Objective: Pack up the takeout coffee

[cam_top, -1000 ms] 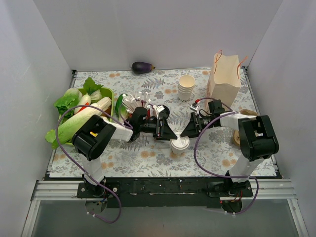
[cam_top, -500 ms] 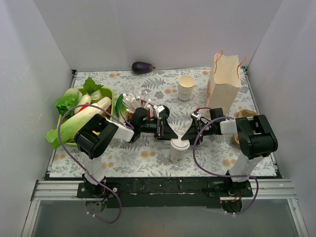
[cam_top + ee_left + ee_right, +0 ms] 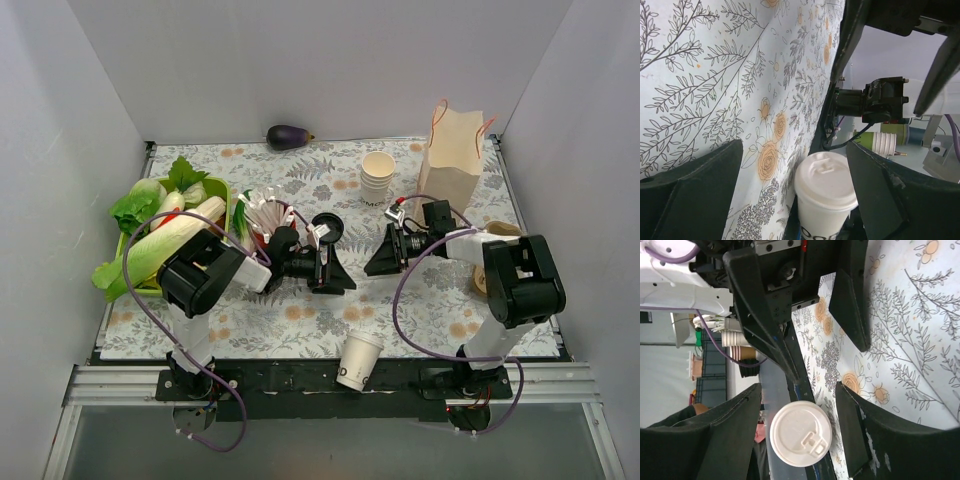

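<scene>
The takeout coffee (image 3: pixel 358 360), a cream paper cup with a white lid, is tilted over the table's near edge on the black rail, apart from both grippers. It shows in the left wrist view (image 3: pixel 827 195), and its lid shows in the right wrist view (image 3: pixel 801 434). My left gripper (image 3: pixel 335 272) is open and empty at mid-table. In its own view the left gripper (image 3: pixel 795 192) has its jaws wide apart. My right gripper (image 3: pixel 382 262) is open and empty, facing the left one. Its own view shows the right gripper (image 3: pixel 797 440) with wide jaws. A brown paper bag (image 3: pixel 455 160) stands at the back right.
A stack of lidless cups (image 3: pixel 378 178) stands left of the bag. A flat black lid (image 3: pixel 327 227) lies behind the left gripper. A green basket (image 3: pixel 222 190) of vegetables is on the left. An eggplant (image 3: pixel 288 136) lies at the back wall.
The cup has gone from between the two grippers at mid-table down to the near edge, where it is tilted on the rail. Both grippers stayed near mid-table.
</scene>
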Controlling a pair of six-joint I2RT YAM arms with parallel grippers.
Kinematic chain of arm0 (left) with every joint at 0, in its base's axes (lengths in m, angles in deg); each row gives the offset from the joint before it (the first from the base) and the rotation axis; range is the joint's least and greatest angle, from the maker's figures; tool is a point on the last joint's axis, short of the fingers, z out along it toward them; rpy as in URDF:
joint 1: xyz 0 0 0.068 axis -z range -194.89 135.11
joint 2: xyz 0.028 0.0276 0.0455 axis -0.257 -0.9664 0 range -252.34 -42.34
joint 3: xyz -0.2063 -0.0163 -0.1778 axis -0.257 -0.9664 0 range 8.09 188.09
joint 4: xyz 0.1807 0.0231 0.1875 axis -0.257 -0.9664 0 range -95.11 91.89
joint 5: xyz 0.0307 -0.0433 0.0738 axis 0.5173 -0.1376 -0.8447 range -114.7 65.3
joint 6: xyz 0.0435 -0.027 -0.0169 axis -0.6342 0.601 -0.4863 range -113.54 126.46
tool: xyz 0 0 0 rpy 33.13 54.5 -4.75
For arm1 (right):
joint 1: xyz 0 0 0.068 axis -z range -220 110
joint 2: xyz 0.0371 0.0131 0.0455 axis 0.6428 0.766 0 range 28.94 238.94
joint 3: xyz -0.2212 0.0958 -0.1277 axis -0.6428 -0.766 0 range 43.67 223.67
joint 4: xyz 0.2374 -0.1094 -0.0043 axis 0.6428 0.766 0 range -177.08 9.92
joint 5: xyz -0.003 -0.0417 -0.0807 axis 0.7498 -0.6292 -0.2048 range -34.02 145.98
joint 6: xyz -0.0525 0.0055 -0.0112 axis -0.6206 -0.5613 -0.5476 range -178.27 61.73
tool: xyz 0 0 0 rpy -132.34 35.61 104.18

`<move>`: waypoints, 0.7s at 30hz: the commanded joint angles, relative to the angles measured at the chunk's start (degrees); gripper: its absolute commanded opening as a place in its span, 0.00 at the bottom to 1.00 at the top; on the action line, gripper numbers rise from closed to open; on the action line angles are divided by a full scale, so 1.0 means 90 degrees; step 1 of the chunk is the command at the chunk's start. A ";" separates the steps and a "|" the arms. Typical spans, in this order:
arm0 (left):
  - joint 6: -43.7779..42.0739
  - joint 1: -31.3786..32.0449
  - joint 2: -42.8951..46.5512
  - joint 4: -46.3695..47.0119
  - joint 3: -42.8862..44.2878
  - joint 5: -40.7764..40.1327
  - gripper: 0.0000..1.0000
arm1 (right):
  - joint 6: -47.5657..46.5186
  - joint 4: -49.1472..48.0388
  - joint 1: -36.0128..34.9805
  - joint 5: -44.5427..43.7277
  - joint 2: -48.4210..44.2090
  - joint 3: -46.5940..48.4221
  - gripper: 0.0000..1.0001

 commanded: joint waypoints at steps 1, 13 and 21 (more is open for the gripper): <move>-0.0356 0.0003 0.0459 -0.0257 0.0103 0.0201 0.86 | -0.1321 0.1253 -0.0030 -0.0076 -0.0499 0.0133 0.69; -0.2213 0.0256 0.1415 -0.1994 0.0415 0.0397 0.89 | -0.6089 0.5113 -0.0341 -0.0604 -0.1584 0.0572 0.77; -0.2710 0.0237 0.1904 -0.2883 0.0571 0.0368 0.89 | -0.7048 0.5671 -0.1319 -0.1229 -0.1965 0.0534 0.79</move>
